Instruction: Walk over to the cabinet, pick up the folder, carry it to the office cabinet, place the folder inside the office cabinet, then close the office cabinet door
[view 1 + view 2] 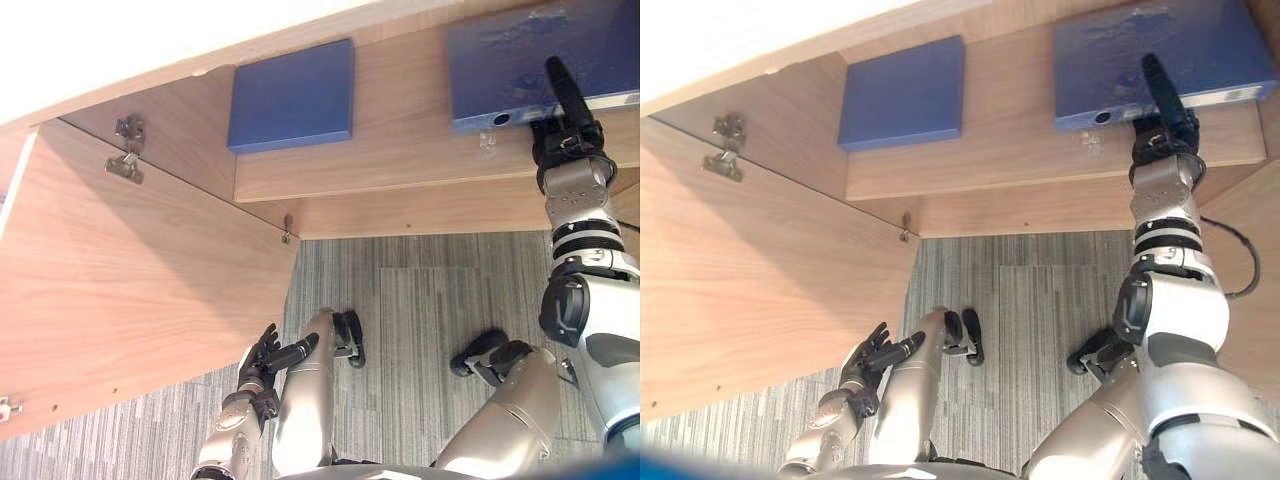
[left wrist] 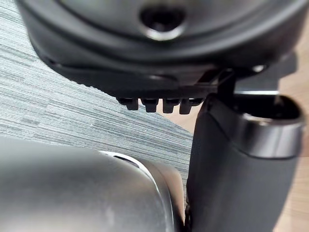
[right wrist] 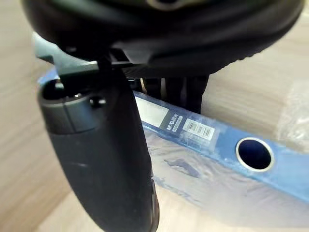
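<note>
Reaching into the office cabinet (image 1: 400, 215), the right hand (image 1: 570, 135) touches the blue folder (image 1: 500, 60), which lies flat on the shelf (image 1: 400, 100). It may be setting it down. I cannot tell if it grips. The left hand (image 1: 262, 362) hangs loose by the open left door (image 1: 130, 300).

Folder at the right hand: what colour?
The folder is blue with a white label; the right wrist view shows it best.

Blue folders: two, left folder (image 1: 292, 95) and right folder (image 1: 520, 60). Cabinet doors (image 1: 130, 300): two. Metal hinges (image 1: 127, 150) on left door: two. Wooden shelf (image 1: 400, 150): one.
</note>
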`<state>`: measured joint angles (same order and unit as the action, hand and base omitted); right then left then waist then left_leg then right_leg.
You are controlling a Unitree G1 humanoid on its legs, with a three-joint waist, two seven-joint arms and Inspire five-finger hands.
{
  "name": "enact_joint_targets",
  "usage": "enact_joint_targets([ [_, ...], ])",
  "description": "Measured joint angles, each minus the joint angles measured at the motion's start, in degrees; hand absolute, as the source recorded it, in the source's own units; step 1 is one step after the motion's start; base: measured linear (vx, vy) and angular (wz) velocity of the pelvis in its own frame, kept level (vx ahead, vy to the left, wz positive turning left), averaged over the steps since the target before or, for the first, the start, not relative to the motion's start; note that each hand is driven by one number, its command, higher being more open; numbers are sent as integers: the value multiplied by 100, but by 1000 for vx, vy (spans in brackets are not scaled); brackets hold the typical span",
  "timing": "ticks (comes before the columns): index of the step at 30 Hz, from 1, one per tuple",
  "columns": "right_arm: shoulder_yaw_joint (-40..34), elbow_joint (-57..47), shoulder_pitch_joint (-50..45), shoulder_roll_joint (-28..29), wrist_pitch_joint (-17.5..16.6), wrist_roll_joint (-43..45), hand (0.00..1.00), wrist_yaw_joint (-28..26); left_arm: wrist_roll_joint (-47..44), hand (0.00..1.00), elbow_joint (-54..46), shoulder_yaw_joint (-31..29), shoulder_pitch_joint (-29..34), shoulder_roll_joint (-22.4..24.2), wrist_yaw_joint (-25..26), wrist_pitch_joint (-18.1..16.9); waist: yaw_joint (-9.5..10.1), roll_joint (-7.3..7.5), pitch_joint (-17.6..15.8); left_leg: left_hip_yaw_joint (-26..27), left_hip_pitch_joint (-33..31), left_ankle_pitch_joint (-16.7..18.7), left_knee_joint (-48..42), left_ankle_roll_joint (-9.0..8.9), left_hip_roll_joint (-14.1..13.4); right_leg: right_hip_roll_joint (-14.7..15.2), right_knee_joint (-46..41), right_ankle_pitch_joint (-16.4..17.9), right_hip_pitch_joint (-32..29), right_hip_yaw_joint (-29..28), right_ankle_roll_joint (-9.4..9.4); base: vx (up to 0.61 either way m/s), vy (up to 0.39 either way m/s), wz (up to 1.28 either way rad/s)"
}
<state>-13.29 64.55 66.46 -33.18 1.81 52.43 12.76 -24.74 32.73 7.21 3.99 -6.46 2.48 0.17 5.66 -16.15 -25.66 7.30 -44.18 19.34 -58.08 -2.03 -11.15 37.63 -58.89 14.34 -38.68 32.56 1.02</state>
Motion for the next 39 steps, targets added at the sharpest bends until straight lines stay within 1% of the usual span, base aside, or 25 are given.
enact_joint_targets([
  [1, 275, 151, 84, -53, 80, -131, 100, -105, 1, 100, 0, 41, 4, 0, -3, -1, 3, 0, 0, 15, 58, -7, 51, -15, -44, -60, 58, -4, 50, 17, -9, 70, -76, -9],
  [4, 802, 380, 199, -128, 194, -343, 100, -363, 35, 100, 20, 49, 4, -1, -45, 0, -20, 1, -1, 37, 151, -5, 142, -41, -117, -160, 157, -4, 118, 41, -13, 74, -59, -11],
  [5, 860, 393, 201, -145, 209, -395, 100, -414, 44, 100, 25, 48, 4, -1, -49, 0, -29, 2, -2, 39, 162, -7, 165, -46, -122, -171, 173, -4, 130, 50, -13, 67, -52, -6],
  [8, 1507, 513, 202, -312, 271, -945, 100, -762, 55, 100, 89, 41, 4, -1, -74, -12, -47, 21, -15, 59, 260, -11, 237, -68, -146, -216, 222, 3, 202, 59, -25, 67, -52, -4],
  [9, 1891, 509, 202, -407, 282, -1538, 100, -1029, 55, 100, 114, 33, 4, -11, -126, -23, -62, 49, -36, 83, 313, -18, 283, -80, -149, -228, 249, 2, 220, 51, -26, 48, -34, -4],
  [10, 2165, 507, 202, -486, 290, -1865, 100, -1199, 59, 100, 127, 34, 4, -15, -158, -26, -81, 56, -40, 84, 345, -19, 304, -82, -151, -235, 263, 2, 253, 57, -27, 82, -51, -4],
  [11, 2549, 490, 201, -618, 301, -2682, 100, -1528, 83, 100, 151, 35, 4, -17, -236, -41, -99, 70, -50, 97, 431, -22, 360, -87, -152, -254, 307, 3, 322, 62, -27, 69, -39, -3],
  [13, 2864, 463, 200, -708, 292, -3104, 100, -1752, 118, 100, 194, 36, 4, -27, -304, -72, -104, 89, -65, 110, 503, -31, 419, -104, -164, -293, 366, -9, 371, 64, -19, 53, -24, -6],
  [15, 3176, 352, 196, -784, 169, -3990, 100, -2101, 217, 100, 232, 29, 4, -74, -430, -110, -106, 121, -87, 131, 597, -54, 543, -138, -207, -385, 497, -41, 448, 91, -21, 65, -24, -9],
  [16, 3276, 329, 193, -784, 114, -4206, 100, -2138, 270, 100, 232, 29, 3, -117, -464, -123, -125, 144, -104, 136, 637, -64, 589, -150, -210, -404, 531, -42, 481, 104, -20, 87, -32, -5],
  [17, 3327, 314, 194, -784, 43, -4537, 100, -2192, 299, 100, 234, 29, 3, -173, -519, -139, -132, 169, -102, 141, 663, -86, 647, -173, -220, -431, 582, -50, 503, 121, -19, 76, -28, -3],
  [21, 3354, 232, 139, -841, -176, -5245, 100, -2280, 303, 100, 244, 8, 4, -225, -587, -142, -129, 227, -135, 181, 759, -108, 775, -193, -238, -494, 701, -74, 558, 131, -16, 77, -16, -4],
  [23, 3350, 133, 47, -909, -219, -5271, 100, -2341, 303, 100, 245, -21, 3, -225, -632, -140, -118, 242, -139, 196, 769, -109, 800, -193, -237, -500, 726, -82, 558, 131, -12, 72, 5, -2],
  [26, 3280, -122, -147, -996, -264, -5280, 100, -2545, 349, 100, 256, -112, 4, -228, -702, -130, -119, 305, -158, 237, 813, -109, 855, -193, -231, -506, 773, -99, 564, 117, -8, 65, 10, -4],
  [28, 3290, -445, -425, -1048, -298, -5347, 100, -2740, 460, 100, 294, -209, 10, -254, -784, -133, -121, 431, -155, 317, 917, -108, 926, -192, -221, -516, 817, -112, 575, 47, 0, 70, 8, -10],
  [29, 3291, -547, -507, -1058, -313, -5426, 100, -2775, 463, 100, 299, -209, 10, -272, -797, -133, -125, 463, -149, 329, 937, -108, 946, -193, -216, -517, 828, -114, 578, 37, 2, 82, 2, -8],
  [31, 3340, -1127, -913, -1143, -394, -5701, 100, -2900, 520, 100, 309, -207, 11, -330, -835, -138, -139, 562, -131, 358, 995, -108, 1000, -193, -223, -558, 892, -136, 602, 19, 11, 77, 3, -7],
  [32, 3390, -1269, -1030, -1168, -443, -5737, 100, -2914, 522, 100, 321, -208, 11, -342, -852, -138, -143, 587, -121, 369, 1008, -108, 1015, -193, -222, -562, 906, -144, 603, 13, 15, 68, 13, -8],
  [34, 3606, -1889, -1511, -1303, -545, -5810, 100, -3162, 522, 100, 371, -213, 21, -391, -886, -140, -197, 683, -127, 425, 1139, -109, 1109, -192, -208, -587, 1012, -192, 686, -3, 41, 65, 25, -7],
  [35, 3681, -2007, -1648, -1317, -578, -5877, 100, -3267, 526, 100, 391, -213, 22, -404, -896, -141, -212, 705, -116, 436, 1179, -109, 1135, -192, -192, -584, 1029, -196, 715, -11, 49, 63, 32, -3],
  [36, 3824, -2220, -1882, -1335, -680, -6104, 100, -3265, 533, 100, 442, -211, 26, -427, -911, -143, -245, 743, -99, 463, 1252, -110, 1189, -191, -163, -578, 1070, -213, 762, -30, 76, 52, 27, -1],
  [39, 3832, -2318, -2047, -1476, -814, -6142, 100, -3264, 705, 100, 477, -220, 27, -449, -906, -211, -282, 764, -91, 537, 1322, -120, 1273, -172, -127, -585, 1196, -301, 771, -86, 110, 58, 41, -7],
])
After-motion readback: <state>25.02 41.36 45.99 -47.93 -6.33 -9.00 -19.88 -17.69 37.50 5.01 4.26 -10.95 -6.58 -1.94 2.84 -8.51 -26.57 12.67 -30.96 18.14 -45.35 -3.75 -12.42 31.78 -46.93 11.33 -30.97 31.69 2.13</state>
